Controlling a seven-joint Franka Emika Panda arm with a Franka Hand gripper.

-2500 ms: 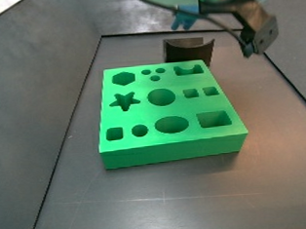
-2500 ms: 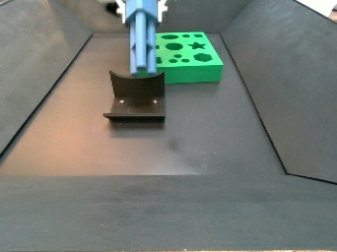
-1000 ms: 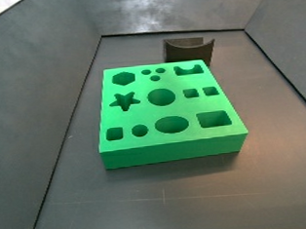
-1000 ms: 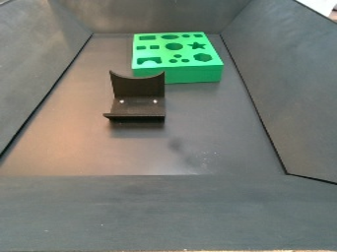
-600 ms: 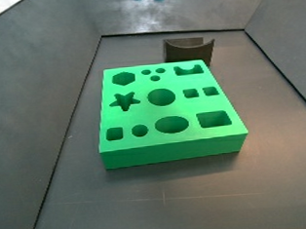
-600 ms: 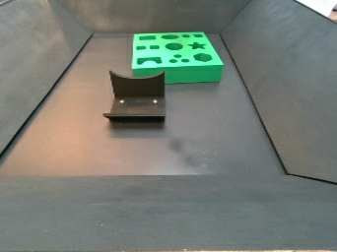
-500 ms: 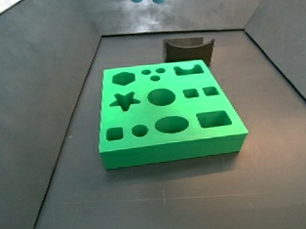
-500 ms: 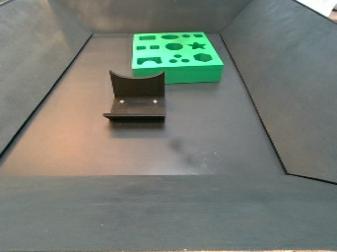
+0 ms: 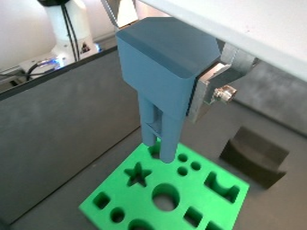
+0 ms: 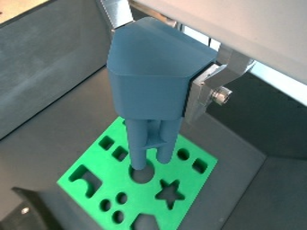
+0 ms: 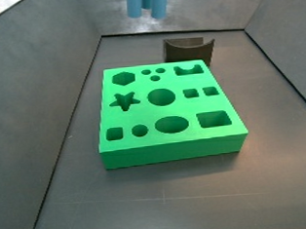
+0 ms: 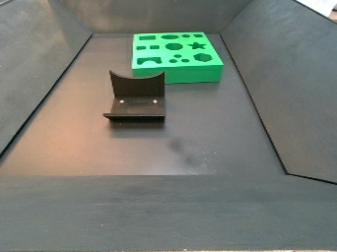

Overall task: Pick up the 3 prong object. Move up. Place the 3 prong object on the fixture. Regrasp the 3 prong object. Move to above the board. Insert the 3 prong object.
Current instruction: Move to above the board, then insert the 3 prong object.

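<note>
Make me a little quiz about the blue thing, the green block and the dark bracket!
1. True or false: the 3 prong object is held by the gripper above the board.
2. Does anything rest on the fixture? A) the blue piece B) nothing
3. Fill in: in a side view, the board's star hole sits at its ___ side.

Key: 1 true; 2 B; 3 left.

No text, label, brand, number or sign can be read anywhere, except a triangular warning sign on the white robot base. The board [image 11: 168,114] bears only shaped holes, and the 3 prong object [image 9: 162,81] and the fixture [image 12: 136,96] beside the board are unmarked.
</note>
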